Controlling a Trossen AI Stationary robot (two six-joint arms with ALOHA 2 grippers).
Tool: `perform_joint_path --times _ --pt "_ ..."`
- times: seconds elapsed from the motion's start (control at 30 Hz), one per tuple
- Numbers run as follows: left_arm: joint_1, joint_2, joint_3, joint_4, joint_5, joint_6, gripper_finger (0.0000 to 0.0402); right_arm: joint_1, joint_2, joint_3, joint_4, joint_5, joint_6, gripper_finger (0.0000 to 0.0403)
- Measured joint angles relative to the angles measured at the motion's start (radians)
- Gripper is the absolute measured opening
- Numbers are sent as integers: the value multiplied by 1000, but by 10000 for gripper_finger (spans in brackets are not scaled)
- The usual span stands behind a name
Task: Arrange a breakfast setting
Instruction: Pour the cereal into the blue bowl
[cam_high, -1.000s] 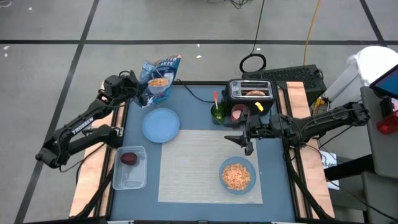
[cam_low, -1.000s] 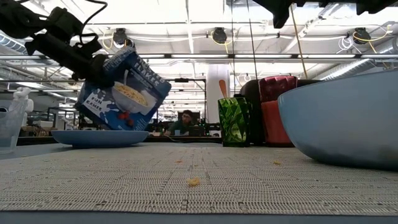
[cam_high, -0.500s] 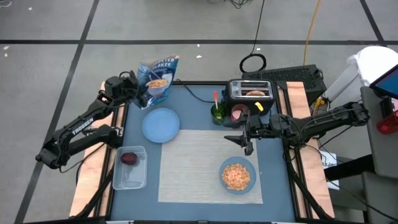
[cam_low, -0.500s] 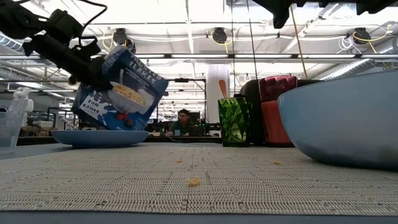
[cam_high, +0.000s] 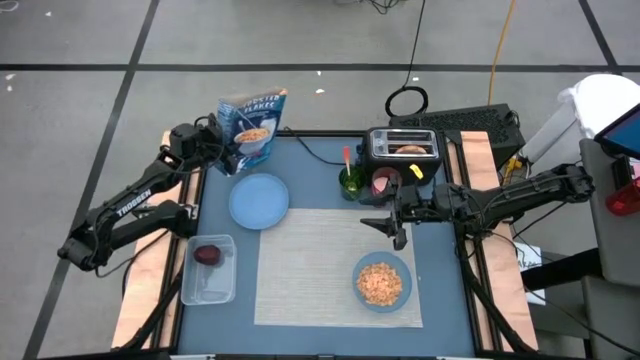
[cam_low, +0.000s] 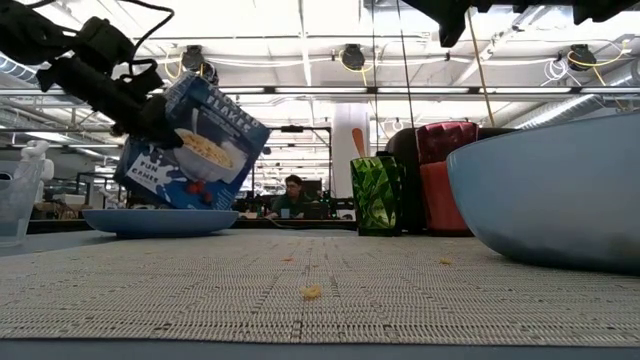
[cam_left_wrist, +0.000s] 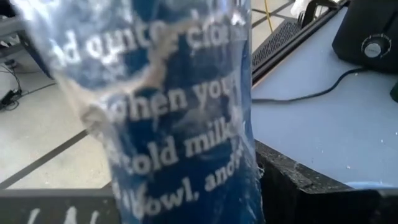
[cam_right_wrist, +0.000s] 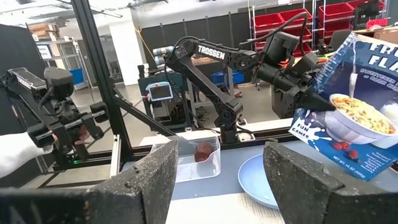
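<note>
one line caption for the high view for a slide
Left gripper holds a cereal bag at the table's far-left corner; right gripper hovers open over the placemat.

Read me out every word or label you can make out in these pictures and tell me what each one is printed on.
"TROSSEN": on the left arm, also legible in the right wrist view.
"FUN GAMES", partly "FLA...": front of the blue cereal bag held in the left pincer.
"cold milk", "when you", "bowl, and": back of the bag, left wrist view.
The bag's top title in the high view is too small to read.
</note>
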Motion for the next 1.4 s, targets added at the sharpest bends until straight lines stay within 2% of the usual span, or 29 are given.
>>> perform_joint_path --times 0.17,0.4,0.53,0.73,0.87,1.17,1.3,1.4 --pt "0 -1 0 11 2 9 148 0 0 0 0 0 0 226" --pt "0 -2 0 10 2 10 47 0 0 0 0 0 -3 226" --pt "0 -1 0 15 3 2 10 -1 0 0 0 0 -3 226" --pt "-14 9 0 70 69 -10 5 -2 0 0 0 0 -16 226" --pt "-48 51 0 226 101 16 4 -2 0 0 0 1 -19 226" --pt "-86 278 4 376 81 27 3 -2 0 0 0 2 -10 226" --pt "-87 319 8 382 43 47 7 -2 0 0 0 2 -3 226" --pt "-87 322 8 364 16 64 25 -2 0 0 0 2 -3 226"
